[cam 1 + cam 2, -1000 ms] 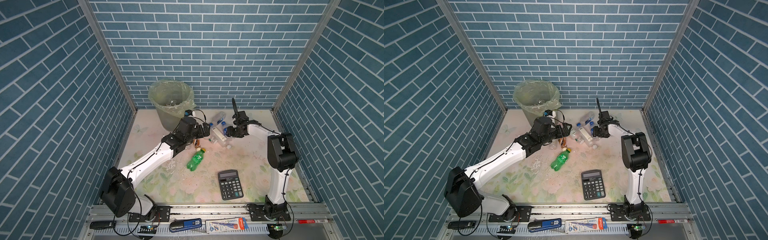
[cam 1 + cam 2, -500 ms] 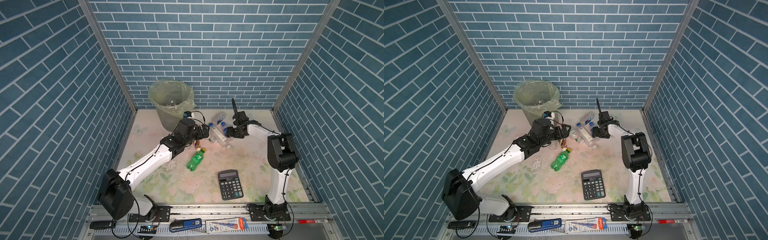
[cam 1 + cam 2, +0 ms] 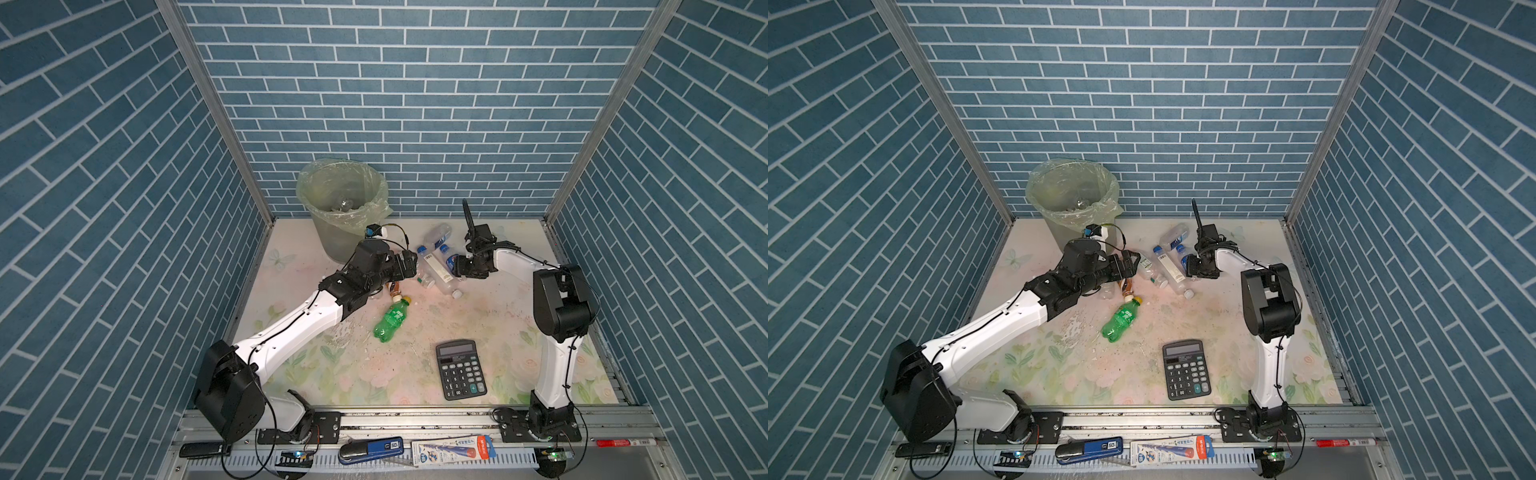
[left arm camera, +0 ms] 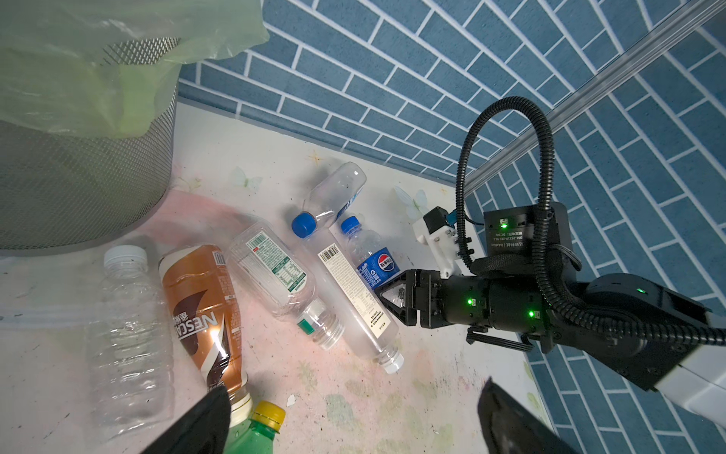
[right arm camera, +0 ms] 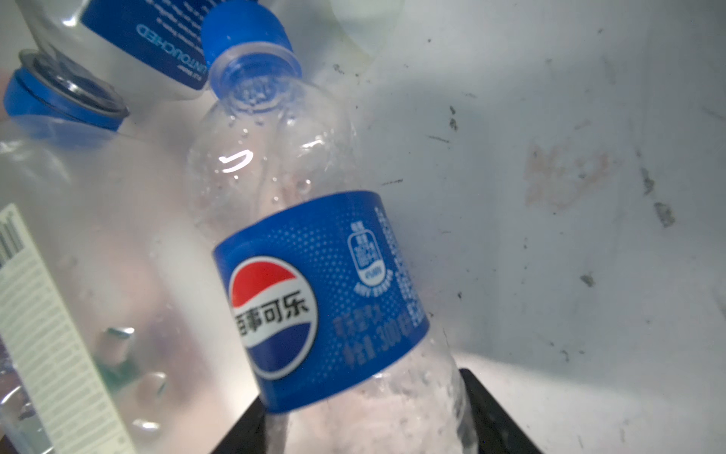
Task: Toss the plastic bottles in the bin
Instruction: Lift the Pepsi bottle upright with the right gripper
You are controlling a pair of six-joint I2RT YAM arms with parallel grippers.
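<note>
Left arm (image 3: 299, 324) drawn back slightly, clear bottle (image 3: 344, 203) inside bin (image 3: 332, 241)

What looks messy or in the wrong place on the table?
The black calculator lies flat on the flowery table, yet it is no bottle. The plastic bottles lie tipped over in a jumble beside the grey-green bin instead of inside it. The right claw grips the clear blue-labelled Pepsi bottle.

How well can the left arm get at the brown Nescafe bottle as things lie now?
Probably yes. The left gripper is open and empty; the brown Nescafe bottle lies just ahead, nothing on it. An unlabelled clear bottle and a green-labelled bottle lie close beside it, leaving little finger room.
</note>
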